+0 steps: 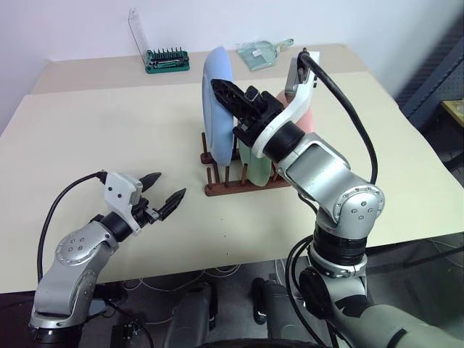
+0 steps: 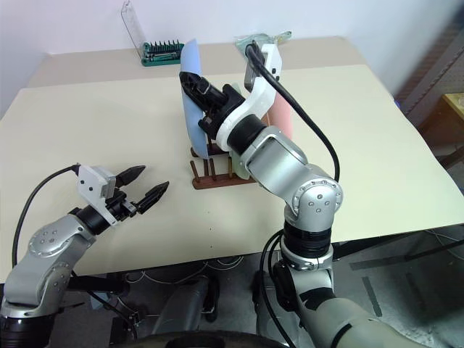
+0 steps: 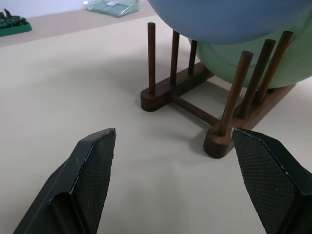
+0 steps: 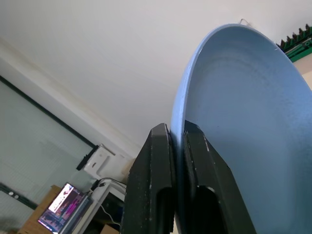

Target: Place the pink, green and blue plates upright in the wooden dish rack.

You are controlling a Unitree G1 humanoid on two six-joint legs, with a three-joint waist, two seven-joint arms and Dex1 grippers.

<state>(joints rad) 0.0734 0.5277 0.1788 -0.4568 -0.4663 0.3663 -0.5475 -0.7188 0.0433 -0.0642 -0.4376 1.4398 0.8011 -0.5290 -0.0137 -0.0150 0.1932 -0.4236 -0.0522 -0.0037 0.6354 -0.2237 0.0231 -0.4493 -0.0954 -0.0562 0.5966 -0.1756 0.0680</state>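
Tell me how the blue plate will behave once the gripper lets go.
The blue plate probably stays stiff, keeping shape though the right gripper pinches just its rim. Matte plastic, likely light. Round and upright, it might roll unless the rack pegs catch it.

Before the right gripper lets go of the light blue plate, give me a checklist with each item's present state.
1. Right gripper pinched on the rim of the round light blue plastic plate: ok.
2. Blue plate upright over the dark brown wooden dish rack: ok.
3. Blue plate's lower edge seated between the pegs: cannot tell; its bottom is hidden behind them.
4. Pale mint green plate standing in the rack behind the blue one: ok.
5. Salmon pink plate in the rack: cannot tell; the right arm hides its base.
6. Left gripper open, apart from the rack: ok.
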